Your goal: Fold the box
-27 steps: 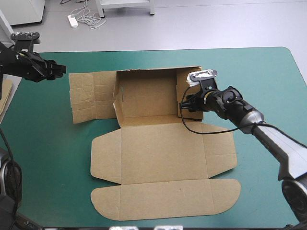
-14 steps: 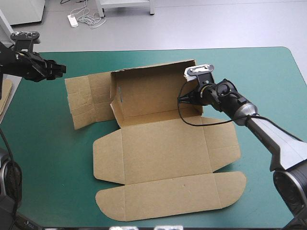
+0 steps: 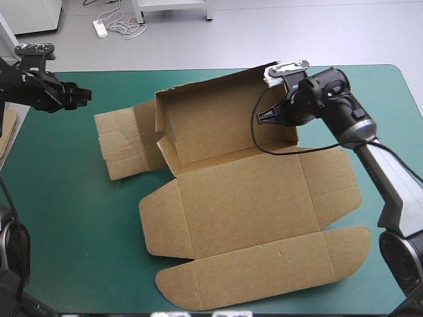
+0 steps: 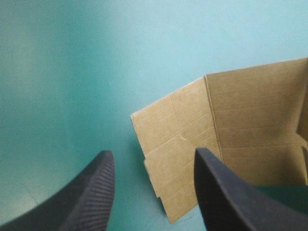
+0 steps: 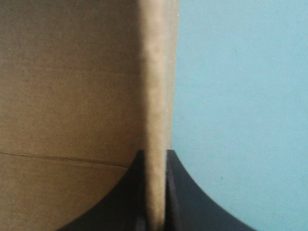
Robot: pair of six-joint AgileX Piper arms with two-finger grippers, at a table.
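Observation:
The brown box (image 3: 244,198) lies mostly flat on the teal-green cover, its lid panel (image 3: 264,277) toward the front edge. Its far wall (image 3: 225,119) stands up and tilts. My right gripper (image 3: 276,116) is shut on the right end of that raised part. In the right wrist view a board edge (image 5: 156,96) runs up from between the all but closed right gripper (image 5: 155,155). My left gripper (image 3: 83,96) hovers open near the far left corner. Ahead of the left gripper (image 4: 151,161) lies the box's creased left flap (image 4: 183,139), apart from the fingers.
The box's left flap (image 3: 125,142) stands at a slant by the left side. An edge of more board (image 3: 6,132) shows at the table's left edge. Bare cover (image 3: 73,231) spreads at the front left and along the far right (image 3: 390,99).
The right gripper shut on the box's right end, then rose and swung right and toward the far edge. The whole box slid and turned with it. The left arm stayed still.

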